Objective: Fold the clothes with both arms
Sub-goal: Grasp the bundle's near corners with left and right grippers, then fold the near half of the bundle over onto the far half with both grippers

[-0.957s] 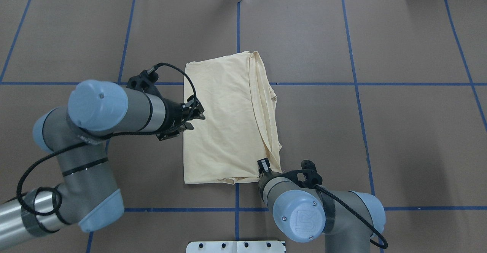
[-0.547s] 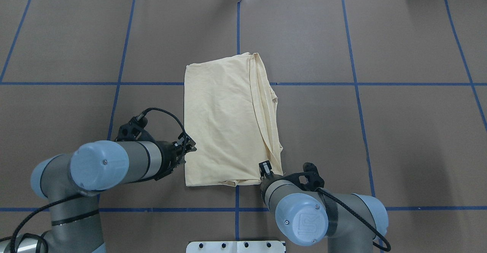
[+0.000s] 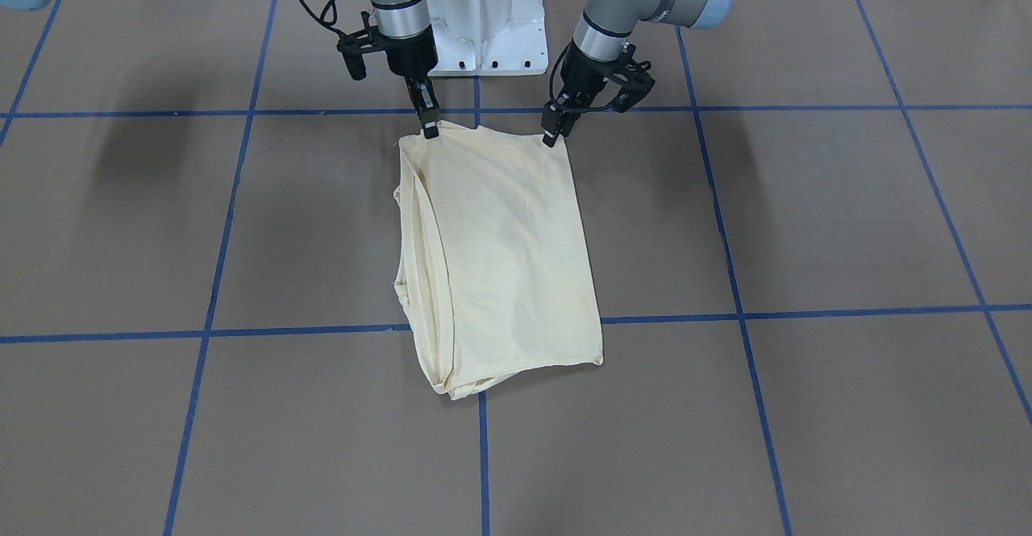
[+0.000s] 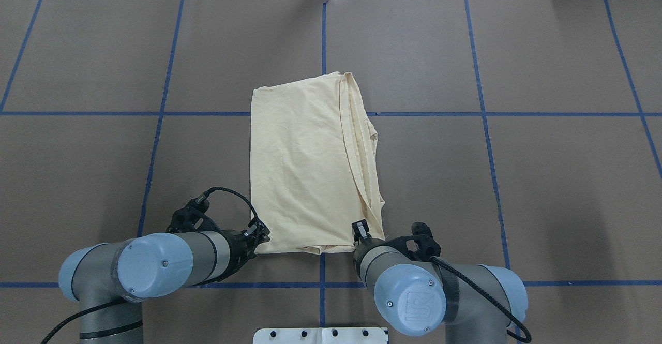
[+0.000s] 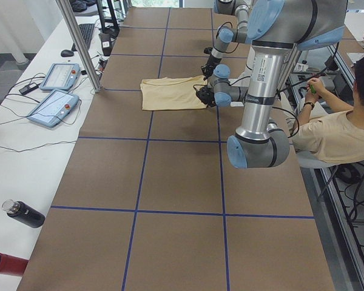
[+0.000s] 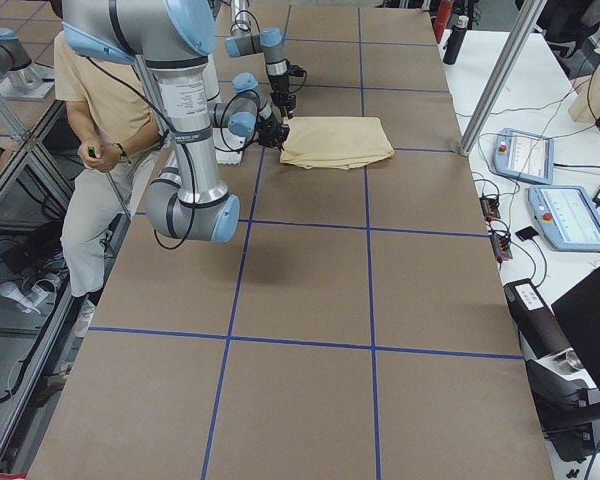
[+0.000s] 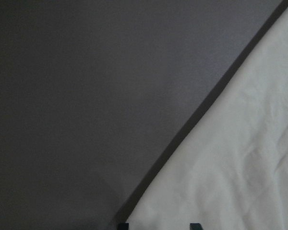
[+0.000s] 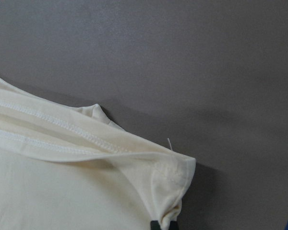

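The left gripper [image 4: 258, 236] sits low at the near left corner of the shirt [image 4: 305, 168]; its wrist view shows two dark fingertips [image 7: 194, 226] spread apart with the cloth's edge running in between them, so it is placed for a grasp but has not closed; the shirt lies flat at the middle of the table [image 4: 543, 178], folded into a long rectangle that runs away from the robot, smooth on its left side and with stacked hems and loose layers along its right side, no print showing; the right gripper [image 4: 360, 233] is at the near right corner, and its wrist view shows the cloth bunched into the dark tip, so it looks pinched shut on that corner; the step in hand appears to be taking both near corners for a fold that carries the near edge over to the far edge; the next move likely calls for the left gripper to close through every layer, then for both arms to lift level and travel forward together, lest the right-side layers slip apart.
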Motion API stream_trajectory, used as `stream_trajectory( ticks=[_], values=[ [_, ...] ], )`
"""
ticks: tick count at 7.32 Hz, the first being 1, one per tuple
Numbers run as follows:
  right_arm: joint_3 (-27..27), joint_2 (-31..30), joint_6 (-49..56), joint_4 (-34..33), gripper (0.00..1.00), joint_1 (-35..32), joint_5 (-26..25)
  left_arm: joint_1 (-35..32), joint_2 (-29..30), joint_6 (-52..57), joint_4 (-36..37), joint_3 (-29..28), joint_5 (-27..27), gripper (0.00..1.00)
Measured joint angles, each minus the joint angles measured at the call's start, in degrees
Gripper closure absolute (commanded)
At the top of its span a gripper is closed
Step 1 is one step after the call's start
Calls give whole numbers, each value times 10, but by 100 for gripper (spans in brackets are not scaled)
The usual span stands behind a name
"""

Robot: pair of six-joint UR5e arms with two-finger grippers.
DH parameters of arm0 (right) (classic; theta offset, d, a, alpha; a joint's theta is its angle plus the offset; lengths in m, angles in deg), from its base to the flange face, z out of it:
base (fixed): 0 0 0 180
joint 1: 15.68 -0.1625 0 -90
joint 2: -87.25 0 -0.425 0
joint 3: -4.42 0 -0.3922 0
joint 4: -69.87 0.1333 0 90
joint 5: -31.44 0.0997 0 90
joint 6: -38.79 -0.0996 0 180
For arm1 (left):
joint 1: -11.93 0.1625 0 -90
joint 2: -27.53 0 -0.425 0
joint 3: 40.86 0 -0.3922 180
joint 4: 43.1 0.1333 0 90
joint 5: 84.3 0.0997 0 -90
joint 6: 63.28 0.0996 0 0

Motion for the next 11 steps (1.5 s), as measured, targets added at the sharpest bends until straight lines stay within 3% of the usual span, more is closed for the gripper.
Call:
stream_trajectory(
  ticks=[4,6,9,11],
  values=[
    [0,0,0,0,100,1,0,2,-1,-1,0,-4,-2,51],
    [0,-1,1,0,100,1,0,2,-2,-2,0,-5,-2,100],
    [0,0,1,0,100,2,0,2,0,-5,0,-4,-3,100],
    [23,-4,1,-16,100,2,0,-1,-4,0,3,33,-35,100]
  ],
)
